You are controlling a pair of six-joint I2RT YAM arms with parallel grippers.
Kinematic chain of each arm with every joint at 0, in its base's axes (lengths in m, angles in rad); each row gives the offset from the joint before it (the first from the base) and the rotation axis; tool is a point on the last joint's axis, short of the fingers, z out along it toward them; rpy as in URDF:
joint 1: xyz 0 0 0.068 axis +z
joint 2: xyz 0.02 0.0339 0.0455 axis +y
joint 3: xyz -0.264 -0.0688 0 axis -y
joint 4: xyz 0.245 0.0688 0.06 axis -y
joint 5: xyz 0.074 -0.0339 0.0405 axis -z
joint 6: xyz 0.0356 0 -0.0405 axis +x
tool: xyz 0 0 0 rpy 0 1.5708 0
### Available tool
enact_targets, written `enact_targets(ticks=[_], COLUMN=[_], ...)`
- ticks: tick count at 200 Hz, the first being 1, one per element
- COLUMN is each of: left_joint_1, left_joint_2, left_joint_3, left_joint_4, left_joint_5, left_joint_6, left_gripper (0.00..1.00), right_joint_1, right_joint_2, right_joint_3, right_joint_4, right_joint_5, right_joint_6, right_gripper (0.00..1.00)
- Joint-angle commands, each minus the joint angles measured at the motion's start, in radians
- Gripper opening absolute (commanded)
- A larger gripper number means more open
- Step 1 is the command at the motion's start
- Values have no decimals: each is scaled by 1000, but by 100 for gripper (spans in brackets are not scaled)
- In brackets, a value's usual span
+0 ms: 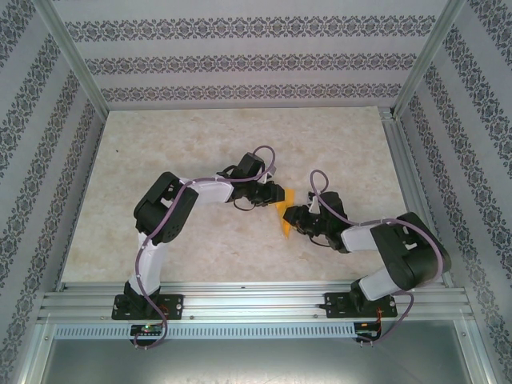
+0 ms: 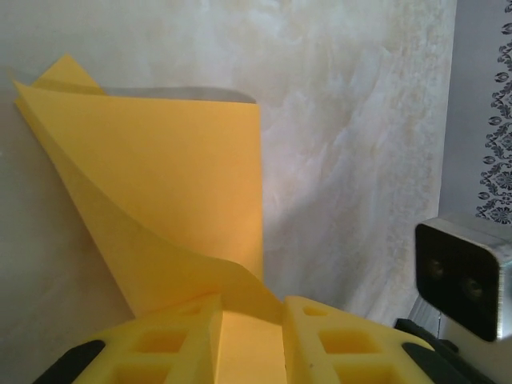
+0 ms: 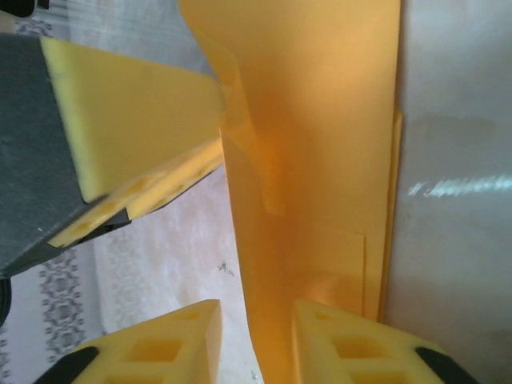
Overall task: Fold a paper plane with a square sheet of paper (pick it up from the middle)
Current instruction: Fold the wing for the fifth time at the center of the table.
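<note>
Between the arms, both end effectors (image 1: 278,194) (image 1: 298,218) grip the folded paper plane (image 1: 286,214) (fingers partly apart).

A robot test cell in a lab: a pale marble-patterned tabletop (image 1: 200,152) boxed in by aluminium framing (image 1: 72,60), with patterned wallpaper panels (image 1: 240,56) left, right and far, and slotted mounting rails (image 1: 248,300) near.
</note>
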Motion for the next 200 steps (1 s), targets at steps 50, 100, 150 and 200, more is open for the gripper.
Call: enact_targets(ticks=[50,100,150,200], left_joint_1=[-8,-8,-8,-8], left_joint_2=[-28,-29,-29,-30], left_joint_3=[24,22,24,27], left_joint_4=[38,39,36,31], left_joint_5=[0,1,3,6], left_joint_6=[-17,-17,-15,-14], left_gripper=[28,28,28,28], right_joint_1=[43,57,70,85], right_joint_2=[-65,-19,29,62], right_joint_3=[211,246,282,304], right_joint_4=[-560,-533,-520,-517], right_joint_5=[243,219,199,204], right_joint_6=[-303,-298,-300,-306], right_gripper=[42,57,59,52])
